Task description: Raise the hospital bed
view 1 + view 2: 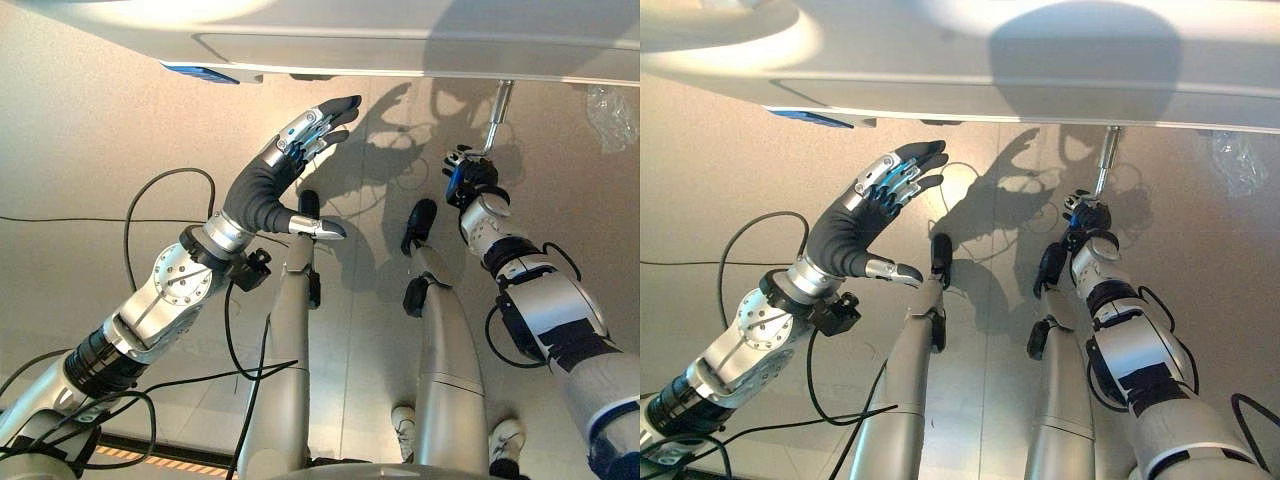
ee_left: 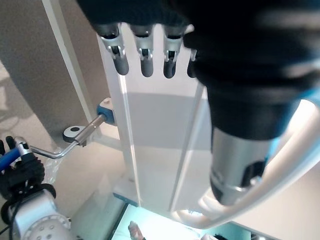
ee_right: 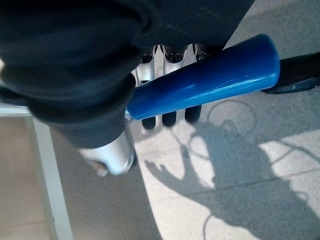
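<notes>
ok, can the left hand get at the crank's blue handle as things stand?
Probably not. The right hand is already curled round the blue handle, leaving little free surface. The left hand hangs open in front of the bed frame, off to the side of the crank, with open floor between.

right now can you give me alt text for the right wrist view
The robot's right hand is curled round the blue handle of the bed's crank, fingers behind it and the thumb beside it. Below lies a pale tiled floor crossed by shadows.
</notes>
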`<state>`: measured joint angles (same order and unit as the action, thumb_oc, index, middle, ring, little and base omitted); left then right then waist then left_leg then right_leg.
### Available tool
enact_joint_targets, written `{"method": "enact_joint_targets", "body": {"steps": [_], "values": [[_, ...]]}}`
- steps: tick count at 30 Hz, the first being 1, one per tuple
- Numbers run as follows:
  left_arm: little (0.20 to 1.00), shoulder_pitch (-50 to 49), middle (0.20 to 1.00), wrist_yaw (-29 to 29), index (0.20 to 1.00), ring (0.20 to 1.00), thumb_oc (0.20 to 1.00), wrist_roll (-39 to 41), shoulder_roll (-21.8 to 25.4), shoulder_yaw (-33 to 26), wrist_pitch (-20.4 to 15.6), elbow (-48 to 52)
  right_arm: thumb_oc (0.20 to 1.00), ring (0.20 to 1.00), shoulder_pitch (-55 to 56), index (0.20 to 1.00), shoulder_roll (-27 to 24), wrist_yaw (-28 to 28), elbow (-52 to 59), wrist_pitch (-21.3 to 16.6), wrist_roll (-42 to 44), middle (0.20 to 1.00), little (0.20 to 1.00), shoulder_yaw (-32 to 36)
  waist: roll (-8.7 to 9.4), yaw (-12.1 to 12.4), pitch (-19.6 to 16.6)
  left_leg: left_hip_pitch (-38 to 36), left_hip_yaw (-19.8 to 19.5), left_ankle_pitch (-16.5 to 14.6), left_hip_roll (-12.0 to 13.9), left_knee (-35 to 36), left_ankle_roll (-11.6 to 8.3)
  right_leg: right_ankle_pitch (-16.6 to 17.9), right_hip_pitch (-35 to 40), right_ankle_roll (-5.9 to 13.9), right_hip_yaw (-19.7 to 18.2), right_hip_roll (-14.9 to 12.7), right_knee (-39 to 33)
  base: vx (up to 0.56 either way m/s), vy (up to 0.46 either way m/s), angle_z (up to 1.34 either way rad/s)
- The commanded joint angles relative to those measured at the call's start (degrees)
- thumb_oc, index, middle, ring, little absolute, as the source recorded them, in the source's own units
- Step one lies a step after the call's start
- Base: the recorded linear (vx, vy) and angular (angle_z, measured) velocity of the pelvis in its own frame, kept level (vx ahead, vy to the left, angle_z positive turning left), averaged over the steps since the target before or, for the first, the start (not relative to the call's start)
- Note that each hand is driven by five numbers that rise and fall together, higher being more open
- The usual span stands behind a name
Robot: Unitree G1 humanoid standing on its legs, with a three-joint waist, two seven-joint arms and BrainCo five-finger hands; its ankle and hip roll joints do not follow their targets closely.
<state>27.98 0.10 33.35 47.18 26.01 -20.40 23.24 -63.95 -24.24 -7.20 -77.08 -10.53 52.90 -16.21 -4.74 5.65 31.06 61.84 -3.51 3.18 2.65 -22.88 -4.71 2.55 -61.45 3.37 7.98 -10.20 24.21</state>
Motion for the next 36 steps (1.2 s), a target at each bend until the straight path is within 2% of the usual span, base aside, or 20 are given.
{"method": "enact_joint_targets", "body": {"steps": [1,20,23,26,32,33,34,35,36], "values": [[1.000,-0.59,1.000,0.01,1.000,1.000,1.000,0.63,-2.62,-0.29,-1.59,4.26,0.200,0.200,0.55,0.200,0.75,1.01,0.37,0.74,-0.70,0.200,0.200,-1.24,-3.14,0.17,-1.27,0.65,0.87,0.03,-2.24,1.10,0.21,-1.46,-0.42,4.60,-1.07,-0.41,1.31,0.00,0.000,0.00],[1.000,-1.06,1.000,0.66,1.000,1.000,1.000,0.02,-4.07,-1.26,-0.90,4.58,0.200,0.200,6.84,0.200,6.77,1.30,0.86,1.35,-3.11,0.200,0.200,-1.38,-3.36,0.09,-1.27,1.43,0.89,0.20,-2.68,0.95,0.20,-1.02,-0.74,4.69,-0.98,-0.80,1.04,0.00,0.002,0.00],[1.000,-0.62,1.000,0.59,1.000,1.000,1.000,0.04,-3.84,-1.77,-1.13,4.59,0.200,0.200,7.20,0.200,10.39,2.15,4.68,1.59,-8.15,0.200,0.200,-6.17,-2.67,0.27,-1.27,1.56,0.57,0.41,-2.72,0.88,0.30,-0.63,-0.70,4.63,-1.05,-0.61,0.53,0.00,0.000,0.00],[1.000,-0.70,1.000,0.58,1.000,1.000,1.000,0.04,-3.82,-1.85,-1.12,4.62,0.200,0.200,7.22,0.200,10.45,2.10,4.73,1.61,-8.18,0.200,0.200,-6.21,-2.64,0.21,-1.27,1.56,0.58,0.41,-2.73,0.87,0.30,-0.63,-0.70,4.63,-1.07,-0.62,0.54,0.00,0.000,0.00],[1.000,-1.64,1.000,1.83,1.000,1.000,1.000,-1.09,-3.04,-3.20,-1.05,5.84,0.200,0.200,6.81,0.200,17.65,2.60,11.04,1.59,-16.11,0.200,0.200,-14.29,-2.73,1.32,-1.27,3.32,-0.46,0.73,-3.39,0.39,0.18,-0.71,-1.57,4.92,-0.03,-1.21,1.14,0.01,0.007,0.02],[1.000,-2.52,1.000,1.98,1.000,1.000,1.000,-1.13,-3.20,-3.12,-1.03,5.90,0.200,0.200,7.82,0.200,18.95,2.84,12.07,1.53,-16.56,0.200,0.200,-15.21,-2.70,1.45,-1.27,1.79,-0.70,-1.19,-3.53,-0.09,-0.05,-2.45,-0.10,5.40,-0.24,-1.36,1.88,0.00,0.027,0.08],[1.000,-2.26,1.000,2.20,1.000,1.000,1.000,-1.32,-2.98,-3.88,-1.11,6.05,0.200,0.200,7.10,0.200,19.09,3.05,12.95,1.46,-17.29,0.200,0.200,-16.21,-2.74,1.55,-1.27,3.49,-0.71,0.70,-3.62,0.36,0.14,-0.77,-1.54,5.00,0.27,-1.47,1.17,0.05,0.005,0.10],[1.000,-2.83,1.000,2.19,1.000,1.000,1.000,-1.28,-3.06,-3.57,-1.07,6.03,0.200,0.200,7.81,0.200,19.27,3.06,12.87,1.51,-17.27,0.200,0.200,-16.24,-2.68,1.52,-1.27,1.83,-0.82,-1.14,-3.63,-0.02,-0.07,-2.46,-0.13,5.40,-0.14,-1.45,1.87,0.01,0.030,0.09],[1.000,-3.06,1.000,2.42,1.000,1.000,1.000,-1.58,-2.76,-3.94,-1.15,5.99,0.200,0.200,7.86,0.200,20.40,3.58,15.30,1.52,-19.56,0.200,0.200,-18.63,-2.63,1.79,-1.27,2.12,-0.95,-1.07,-3.82,-0.09,-0.10,-2.40,-0.24,5.53,-0.02,-1.62,1.95,0.06,0.027,0.09]]}}
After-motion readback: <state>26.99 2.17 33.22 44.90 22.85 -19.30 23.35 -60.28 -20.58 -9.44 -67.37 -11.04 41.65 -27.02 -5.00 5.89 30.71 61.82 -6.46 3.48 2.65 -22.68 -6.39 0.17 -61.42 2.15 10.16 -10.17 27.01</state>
